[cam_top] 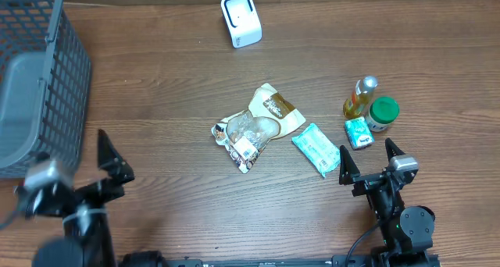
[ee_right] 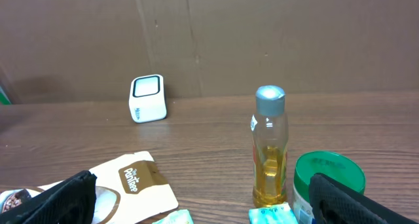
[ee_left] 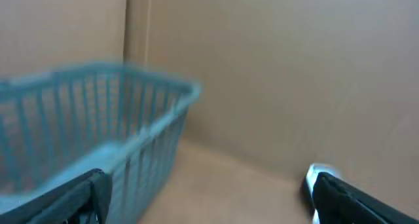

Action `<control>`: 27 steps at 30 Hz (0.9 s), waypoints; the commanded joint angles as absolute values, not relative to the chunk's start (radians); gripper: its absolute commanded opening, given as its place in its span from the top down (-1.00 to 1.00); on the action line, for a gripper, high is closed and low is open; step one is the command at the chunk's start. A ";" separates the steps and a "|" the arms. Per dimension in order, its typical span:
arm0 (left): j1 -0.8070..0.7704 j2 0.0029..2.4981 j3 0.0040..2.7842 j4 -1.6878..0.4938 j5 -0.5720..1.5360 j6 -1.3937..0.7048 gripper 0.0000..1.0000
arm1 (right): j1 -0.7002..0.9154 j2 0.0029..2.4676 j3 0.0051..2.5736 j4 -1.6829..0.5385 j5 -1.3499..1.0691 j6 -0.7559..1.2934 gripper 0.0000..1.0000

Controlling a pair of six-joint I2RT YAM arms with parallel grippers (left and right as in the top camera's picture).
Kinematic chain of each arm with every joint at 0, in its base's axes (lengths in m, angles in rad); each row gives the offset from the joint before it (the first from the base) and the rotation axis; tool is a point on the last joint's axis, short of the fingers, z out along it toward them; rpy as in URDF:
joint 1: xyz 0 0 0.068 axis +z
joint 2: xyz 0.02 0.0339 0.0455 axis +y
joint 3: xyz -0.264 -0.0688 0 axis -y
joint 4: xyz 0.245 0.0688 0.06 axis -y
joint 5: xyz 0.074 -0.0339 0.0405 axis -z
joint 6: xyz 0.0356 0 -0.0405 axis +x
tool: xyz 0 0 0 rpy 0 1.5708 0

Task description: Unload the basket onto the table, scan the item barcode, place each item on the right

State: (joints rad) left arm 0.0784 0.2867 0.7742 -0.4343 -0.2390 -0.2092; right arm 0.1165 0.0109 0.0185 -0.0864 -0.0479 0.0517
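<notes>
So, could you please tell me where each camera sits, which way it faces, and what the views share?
Overhead: above the table, looking straight down; both arms show at the bottom edge, left gripper and right gripper open.
Left wrist: on the left arm, facing the basket and cardboard wall, blurred; its fingers frame the lower corners.
Right wrist: on the right arm, low, facing the scanner and bottle; its fingers below.
Shared: the overhead also shows basket, scanner and bottle.

White scanner (cam_top: 241,19) up top, crumpled snack bag (cam_top: 254,126) centre, bottle (cam_top: 360,97) and green-lidded jar (cam_top: 383,112) right, grey basket (cam_top: 74,72) far left.
</notes>
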 commanded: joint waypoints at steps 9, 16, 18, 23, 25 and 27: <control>0.070 0.004 0.406 0.180 -0.066 -0.206 -0.99 | 0.110 0.003 0.008 -0.081 -0.046 0.048 -1.00; 0.071 0.004 0.160 0.411 -0.031 -0.210 -0.99 | 0.110 0.003 0.008 -0.081 -0.046 0.048 -1.00; 0.071 0.004 0.112 0.412 -0.031 -0.218 -0.99 | 0.110 0.003 0.008 -0.081 -0.046 0.048 -1.00; 0.072 0.004 0.011 0.408 -0.033 -0.213 -0.99 | 0.110 0.003 0.008 -0.081 -0.047 0.048 -1.00; 0.072 0.004 0.005 0.353 -0.031 -0.213 -0.99 | 0.110 0.003 0.008 -0.081 -0.046 0.048 -1.00; 0.072 0.004 0.005 0.300 -0.032 -0.212 -0.99 | 0.110 0.003 0.008 -0.081 -0.047 0.048 -1.00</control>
